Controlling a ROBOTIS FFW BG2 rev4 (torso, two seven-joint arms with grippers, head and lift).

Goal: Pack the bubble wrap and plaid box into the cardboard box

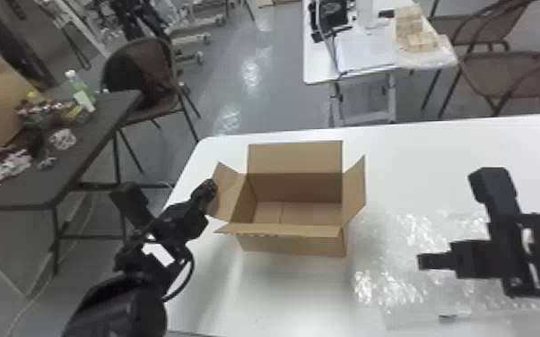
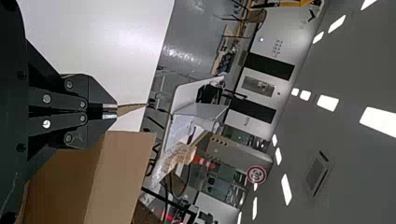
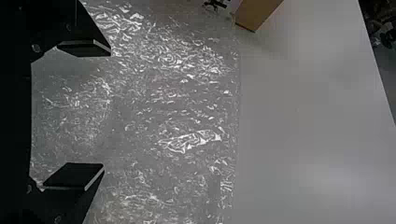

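In the head view my left gripper [image 1: 211,186] is at the left flap [image 1: 230,193] of the open, upright cardboard box [image 1: 292,245], whose inside shows bare cardboard. The left wrist view has that gripper [image 2: 110,111] shut on a thin flap edge [image 2: 132,108]. Clear bubble wrap [image 1: 388,287] lies spread flat on the white table, right of the box. Above it is my right gripper [image 1: 422,261]. Seen from the right wrist, this gripper [image 3: 107,110] stands open, its two fingers wide apart over the bubble wrap [image 3: 187,105], nothing held between them.
The white table [image 1: 417,157] extends behind and right of the box. A dark table [image 1: 98,130] with clutter and a brown chair [image 1: 141,80] stand off to the left. Beyond the far edge is another white table [image 1: 318,71].
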